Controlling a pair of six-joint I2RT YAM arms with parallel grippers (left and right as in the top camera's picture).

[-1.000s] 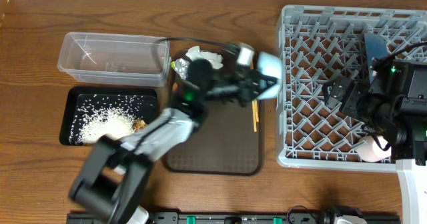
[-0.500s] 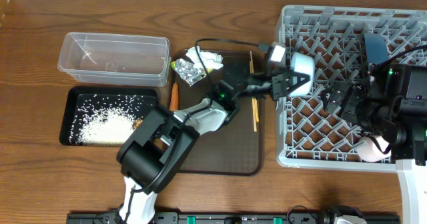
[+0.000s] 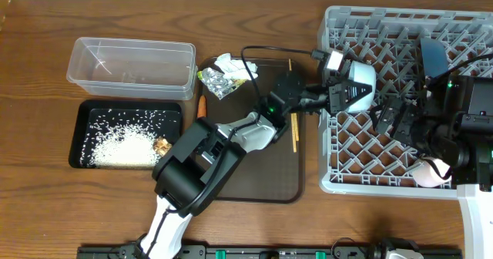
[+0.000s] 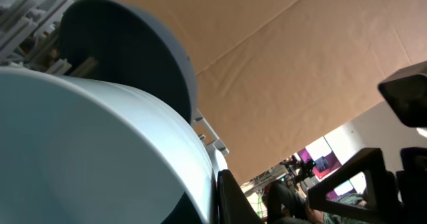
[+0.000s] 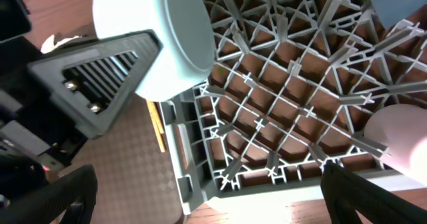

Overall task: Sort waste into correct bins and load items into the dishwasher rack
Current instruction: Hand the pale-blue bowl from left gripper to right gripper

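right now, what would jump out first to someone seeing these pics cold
The left gripper holding a light-blue cup just above the left side of the big grey dishwasher rack draws the eye first. Next comes the white rice spread in the black tray at the far left. A blue plate stands near the rack's back, and a pink cup lies near its front right.
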